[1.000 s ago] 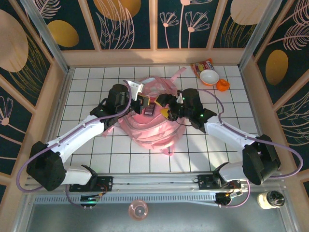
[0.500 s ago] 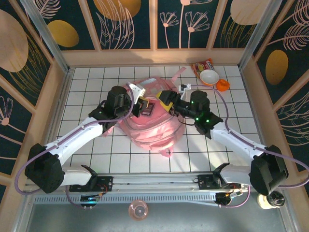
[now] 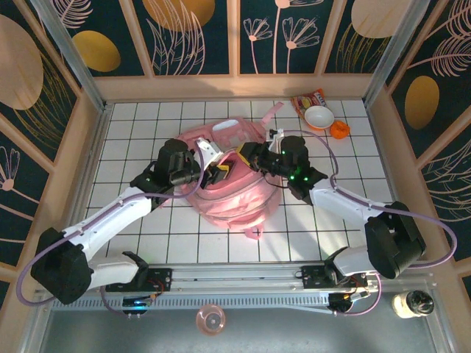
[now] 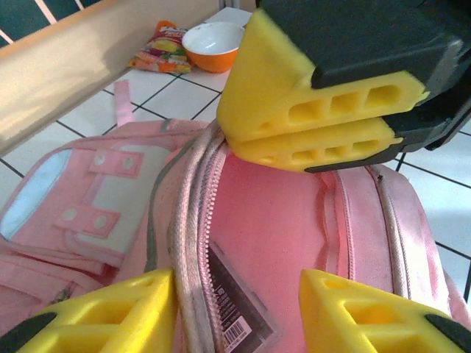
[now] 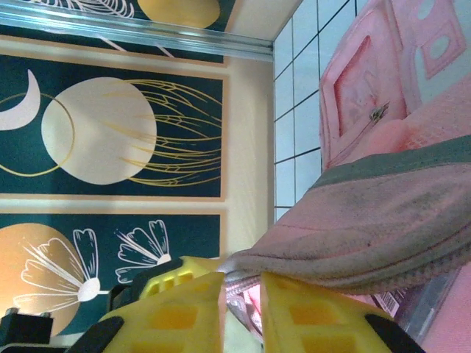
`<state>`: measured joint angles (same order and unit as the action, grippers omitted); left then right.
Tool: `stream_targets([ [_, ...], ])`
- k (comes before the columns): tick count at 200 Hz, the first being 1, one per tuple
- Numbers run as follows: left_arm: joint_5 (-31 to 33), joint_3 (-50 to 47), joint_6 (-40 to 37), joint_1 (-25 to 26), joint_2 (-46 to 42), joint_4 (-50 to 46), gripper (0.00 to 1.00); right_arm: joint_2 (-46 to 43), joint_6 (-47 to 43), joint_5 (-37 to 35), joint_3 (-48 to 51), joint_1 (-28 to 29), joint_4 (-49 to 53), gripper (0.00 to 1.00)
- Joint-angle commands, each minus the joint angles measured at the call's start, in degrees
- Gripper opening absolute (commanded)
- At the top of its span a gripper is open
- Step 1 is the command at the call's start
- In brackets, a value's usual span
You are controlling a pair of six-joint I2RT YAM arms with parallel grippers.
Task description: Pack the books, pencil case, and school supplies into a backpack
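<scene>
1. Since a second ago, the left end effector (image 4: pixel 234 305) has released the rim of the bag. Earlier it held the rim, with the small dark item already lying in the bag. Now the item lies label-up just inside the open mouth of the backpack (image 4: pixel 283 220), and the yellow fingers stand spread on either side of it, touching nothing.
2. The right end effector (image 5: pixel 241 294) has risen slightly at the bag's opening and closed. Its fingers are pressed together on the zip-side rim of the opening, pinching the pink fabric and lifting that edge.
3. The backpack has also settled flatter. It lies in the middle of the bench (image 3: pixel 132 125) between the two arms, with its glossy front pocket turned up toward the far side.
4. On progress, we judge one supply to be packed, since the dark item is in the main compartment. We cannot tell from here whether the booklet, the pencil case and the pen are already inside.
5. The zip is still open. What remains is probably pushing the item deeper, loading anything left and closing the bag.
6. The white bowl (image 3: pixel 319 116), the snack packet (image 3: pixel 307 98) and the small orange object (image 3: pixel 339 129) sit in the far right corner, well apart from the bag. They are not part of the packing.
</scene>
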<state>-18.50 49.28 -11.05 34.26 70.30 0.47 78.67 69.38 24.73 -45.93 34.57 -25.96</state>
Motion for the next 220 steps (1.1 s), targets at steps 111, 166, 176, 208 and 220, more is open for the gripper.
stream_targets([
  [111, -2.0, -9.2, -25.8, -14.7, -5.3, -20.7, 0.86, -8.5, -24.8, 0.2, -2.9, -2.8, 20.8, 0.46],
  [166, -5.7, -10.1, -33.7, -16.1, -0.4, -18.2, 0.89, -16.5, -44.2, -2.1, -0.4, -2.8, 26.0, 0.51],
  [176, -7.0, -9.6, -34.8, -16.3, 1.6, -18.6, 0.88, -17.2, -47.1, -1.7, -0.2, -2.8, 26.0, 0.51],
  [208, -13.5, -8.6, -34.8, -16.7, 4.7, -18.6, 0.86, -16.1, -59.4, 1.2, -1.1, -1.7, 29.3, 0.55],
  [220, -15.4, -8.8, -34.6, -16.6, 4.6, -18.4, 0.83, -15.6, -65.5, 0.6, -1.2, -0.2, 30.7, 0.57],
])
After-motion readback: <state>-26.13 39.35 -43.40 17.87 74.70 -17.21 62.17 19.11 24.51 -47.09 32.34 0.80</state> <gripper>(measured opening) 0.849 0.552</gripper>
